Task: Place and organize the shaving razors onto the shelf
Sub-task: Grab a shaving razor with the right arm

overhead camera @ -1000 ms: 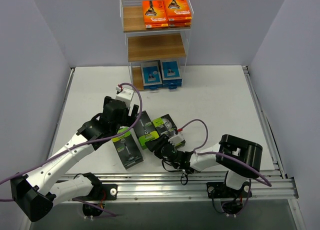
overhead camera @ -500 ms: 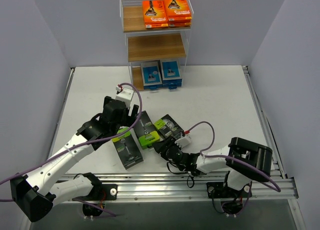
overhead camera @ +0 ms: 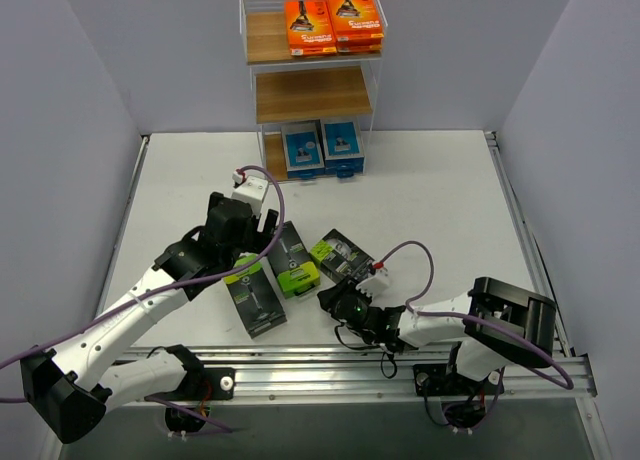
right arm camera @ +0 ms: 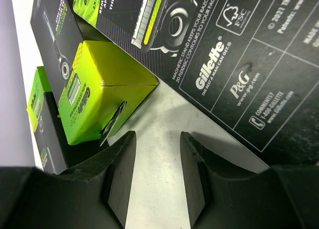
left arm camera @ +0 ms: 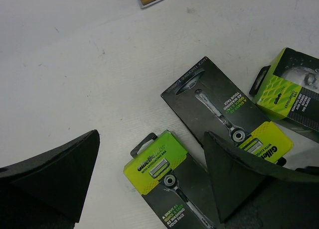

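Note:
Three black razor packs with lime-green tops lie on the table: one (overhead camera: 256, 296) under my left gripper, one (overhead camera: 291, 261) beside it, and one (overhead camera: 347, 257) to the right. My left gripper (overhead camera: 252, 248) is open and empty; in the left wrist view (left arm camera: 152, 139) its jaws straddle the top of the nearest pack (left arm camera: 167, 174). My right gripper (overhead camera: 328, 297) is low on the table, open and empty (right arm camera: 158, 139), between a lime pack end (right arm camera: 102, 92) and the right pack's black back (right arm camera: 229, 59). The shelf (overhead camera: 262, 98) holds orange packs (overhead camera: 332, 25) on top and blue-and-white packs (overhead camera: 322, 148) at the bottom.
The shelf's middle board (overhead camera: 312, 94) is bare. Grey walls close in on the left and right. A metal rail (overhead camera: 400, 365) runs along the near edge by the arm bases. A purple cable (overhead camera: 415, 265) loops above the right arm.
The right arm's elbow has swung to the right and its gripper has shifted slightly near the right pack, which turned a little. The left arm has not moved.

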You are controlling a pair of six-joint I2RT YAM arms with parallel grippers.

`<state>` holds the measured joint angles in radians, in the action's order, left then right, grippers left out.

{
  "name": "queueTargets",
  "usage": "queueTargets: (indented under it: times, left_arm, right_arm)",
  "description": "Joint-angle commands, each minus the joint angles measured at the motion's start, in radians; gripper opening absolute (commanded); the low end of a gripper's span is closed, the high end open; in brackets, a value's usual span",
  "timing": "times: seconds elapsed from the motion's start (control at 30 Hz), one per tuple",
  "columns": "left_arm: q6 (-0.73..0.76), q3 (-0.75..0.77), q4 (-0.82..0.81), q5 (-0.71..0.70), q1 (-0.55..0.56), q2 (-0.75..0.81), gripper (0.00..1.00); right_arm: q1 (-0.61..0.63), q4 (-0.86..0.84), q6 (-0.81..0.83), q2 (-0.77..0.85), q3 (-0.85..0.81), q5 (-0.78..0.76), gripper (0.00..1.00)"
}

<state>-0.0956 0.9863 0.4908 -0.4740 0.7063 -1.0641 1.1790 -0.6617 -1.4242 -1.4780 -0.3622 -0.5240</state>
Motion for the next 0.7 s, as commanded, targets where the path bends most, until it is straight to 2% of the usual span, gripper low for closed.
queueTargets:
  times: [0.0,0.3,0.67]
  left_arm:
    - [-0.007,0.052,-0.011,0.005,0.005,0.009,0.94]
    - [-0.007,0.054,-0.011,0.006,0.007,0.007,0.94]
    - [-0.007,0.052,-0.011,0.008,0.009,0.006,0.94]
  right_arm:
    - [-0.001,-0.022,0.034,-0.021,-0.023,-0.034,0.36]
    - [-0.001,-0.165,0.073,-0.030,0.005,-0.018,0.32]
    - [-0.004,-0.110,0.093,-0.088,-0.079,0.015,0.31]
